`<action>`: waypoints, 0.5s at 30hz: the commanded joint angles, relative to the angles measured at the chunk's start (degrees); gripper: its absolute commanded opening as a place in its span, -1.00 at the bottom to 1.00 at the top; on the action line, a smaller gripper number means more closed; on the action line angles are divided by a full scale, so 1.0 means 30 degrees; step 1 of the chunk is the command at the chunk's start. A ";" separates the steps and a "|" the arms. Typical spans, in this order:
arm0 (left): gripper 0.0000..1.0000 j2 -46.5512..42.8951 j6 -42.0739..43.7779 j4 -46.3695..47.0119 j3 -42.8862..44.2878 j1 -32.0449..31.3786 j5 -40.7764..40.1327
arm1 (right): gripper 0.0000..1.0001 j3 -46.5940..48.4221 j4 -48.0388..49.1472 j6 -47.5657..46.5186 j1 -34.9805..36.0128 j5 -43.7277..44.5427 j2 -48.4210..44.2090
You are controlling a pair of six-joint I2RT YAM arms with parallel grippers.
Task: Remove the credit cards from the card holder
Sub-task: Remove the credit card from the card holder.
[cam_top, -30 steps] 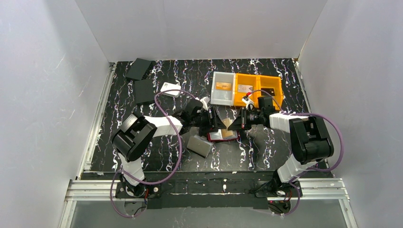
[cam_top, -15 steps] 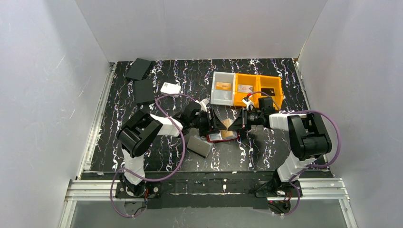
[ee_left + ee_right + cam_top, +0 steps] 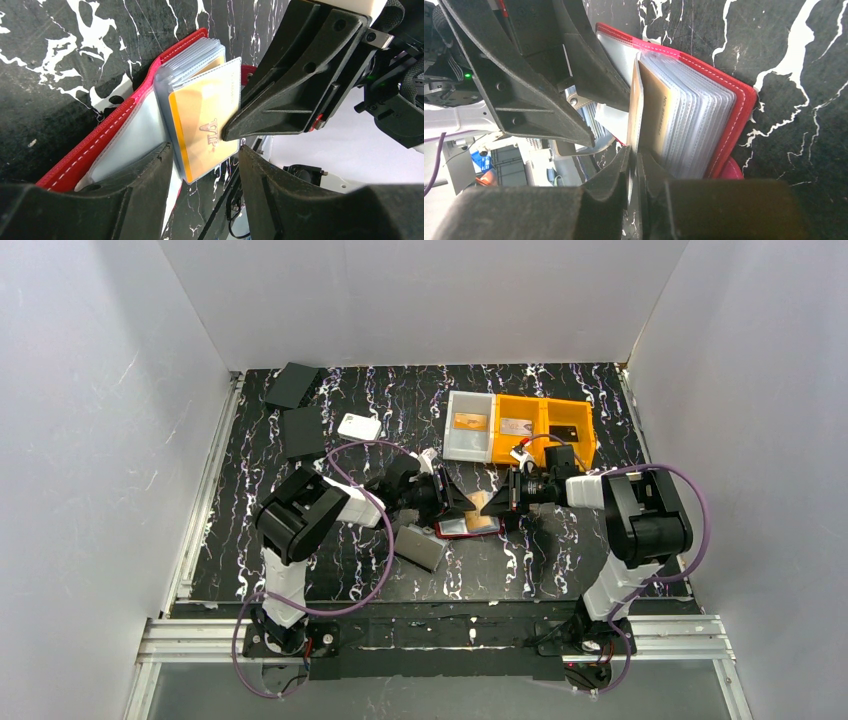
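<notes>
The card holder (image 3: 465,527) lies open on the tabletop (image 3: 560,560), about midway between the left and right edges and nearer the near edge than the far one. Its red cover is down and its clear sleeve pages (image 3: 694,125) fan upward. An arm reaches in to it from each side.

The left gripper (image 3: 206,150) has its fingers apart, one on each side of the lower end of the front page. That page carries an orange-gold card (image 3: 202,125) marked VIP.

The right gripper (image 3: 635,156) meets the same page from the opposite side. Its fingers stand almost together, with the thin edge of page and card running down between them. I cannot tell whether they press on it.

A grey case (image 3: 420,547) lies just left of the holder, toward the near edge. By the far edge, right of centre, a white bin (image 3: 449,430) and an orange bin (image 3: 545,400) stand touching side by side. An orange card (image 3: 468,421) lies in the white one; a silver card (image 3: 517,426) and a dark card (image 3: 566,430) lie in the orange one. A white box (image 3: 358,426) sits left of the bins.
</notes>
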 commanded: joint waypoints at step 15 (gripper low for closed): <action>-0.12 0.0977 -0.0721 0.1260 -0.0493 0.0213 0.0357 | -0.85 0.0848 -0.1907 -0.1670 -0.0003 0.1266 0.2222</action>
